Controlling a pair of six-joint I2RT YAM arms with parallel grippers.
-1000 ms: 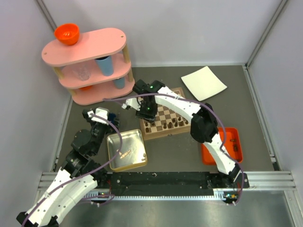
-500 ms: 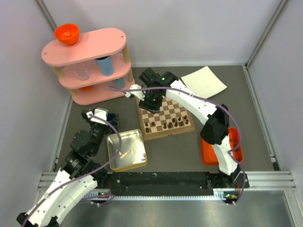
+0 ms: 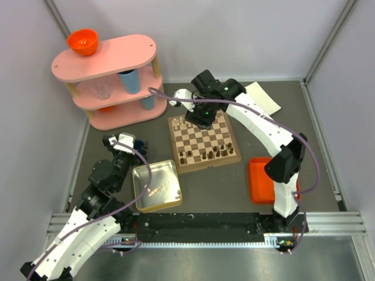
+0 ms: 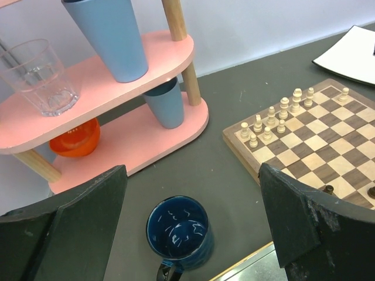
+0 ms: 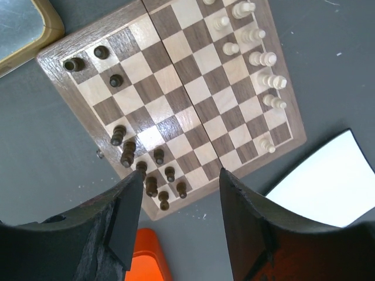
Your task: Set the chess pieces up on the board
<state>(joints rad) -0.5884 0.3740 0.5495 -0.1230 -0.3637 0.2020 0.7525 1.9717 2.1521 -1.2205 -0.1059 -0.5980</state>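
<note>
The dark grey bench (image 3: 217,182) in front of me carries six things. The board (image 3: 204,140) lies near the middle. The tin (image 3: 166,198) sits just beside its near-left corner, and the orange tray (image 3: 256,181) is off its near-right corner. A white plate (image 3: 268,102) lies by the board's far-right corner. The pink shelf (image 3: 126,114) stands far left, with a blue mug (image 4: 179,231) on the bench before it.
</note>
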